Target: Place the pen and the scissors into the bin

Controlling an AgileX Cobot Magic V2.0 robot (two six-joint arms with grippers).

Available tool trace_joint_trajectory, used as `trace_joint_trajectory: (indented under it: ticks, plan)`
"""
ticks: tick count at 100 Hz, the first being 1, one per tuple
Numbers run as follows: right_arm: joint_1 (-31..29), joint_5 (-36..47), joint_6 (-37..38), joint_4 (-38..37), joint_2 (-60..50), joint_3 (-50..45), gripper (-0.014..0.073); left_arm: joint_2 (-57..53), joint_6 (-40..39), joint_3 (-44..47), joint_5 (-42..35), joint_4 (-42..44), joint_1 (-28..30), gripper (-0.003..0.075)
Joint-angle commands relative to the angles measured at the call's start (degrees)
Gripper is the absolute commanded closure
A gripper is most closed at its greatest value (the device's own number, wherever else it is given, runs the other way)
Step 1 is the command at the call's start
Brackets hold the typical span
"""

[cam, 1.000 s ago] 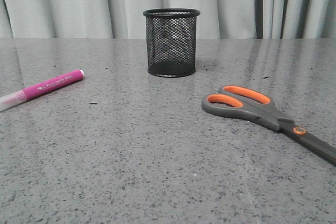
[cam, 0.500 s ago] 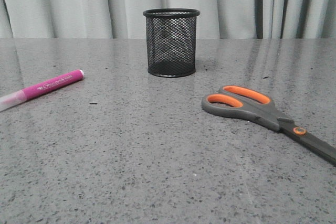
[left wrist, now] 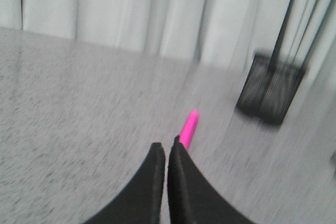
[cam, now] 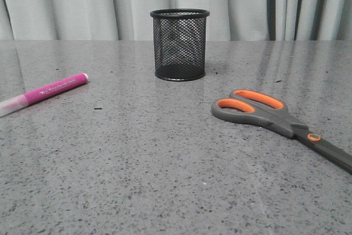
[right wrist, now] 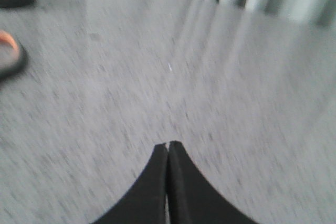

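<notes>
Remaining wholly undone: the slim magenta-pink marker pen (cam: 48,90) with whitish cap lies flat near the counter's left edge, the large grey-and-orange-handled scissors (cam: 275,116) lie flat toward the right edge, blades running to the near-right corner, and the round black wire-mesh bin (cam: 180,44) stands upright and apparently empty at centre, toward the far edge. Left gripper (left wrist: 166,150): clenched on nothing, above the speckled grey counter (cam: 165,163), pen just beyond its tips. Right gripper (right wrist: 168,148): likewise clenched and empty, scissors well apart; both pick-ups outstanding.
</notes>
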State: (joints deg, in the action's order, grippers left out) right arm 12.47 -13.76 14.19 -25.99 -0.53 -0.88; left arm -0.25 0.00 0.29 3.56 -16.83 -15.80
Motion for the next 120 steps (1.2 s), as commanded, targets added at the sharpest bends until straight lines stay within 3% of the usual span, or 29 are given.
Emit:
trace_joint_trajectory:
  ticks: [1,18,57,65,95,112,120]
  plan:
    - [-0.4,14.1,-0.4,2.5,-1.4,-0.5,0.0661,-1.8,-0.3,1.3,-9.2,-11.0,0.1,0.074]
    - [-0.4,33.5,0.3,11.0,-1.4,-0.5,0.0661,-1.8,0.0,1.3,-11.8,-27.6,0.1,0.074]
    - [-0.4,51.1,0.6,17.9,-1.4,-0.5,0.0661,-1.8,0.0,1.2,-11.8,-30.5,0.1,0.074]
    - [-0.4,55.1,4.1,17.9,-1.4,-0.5,0.0661,-1.8,-0.3,1.2,-11.8,-30.5,0.1,0.074]
    - [-0.4,55.0,7.9,17.9,-1.4,-0.5,0.0661,-1.8,-0.3,1.2,-11.7,-30.5,0.1,0.074]
    - [-0.4,39.7,9.9,26.0,-1.4,1.9,0.0657,-1.8,-0.3,1.2,-11.1,-30.5,0.1,0.074]
    - [-0.4,37.7,10.0,30.1,-1.4,3.0,0.0658,-1.8,0.0,1.1,-11.1,-30.5,0.1,0.074]
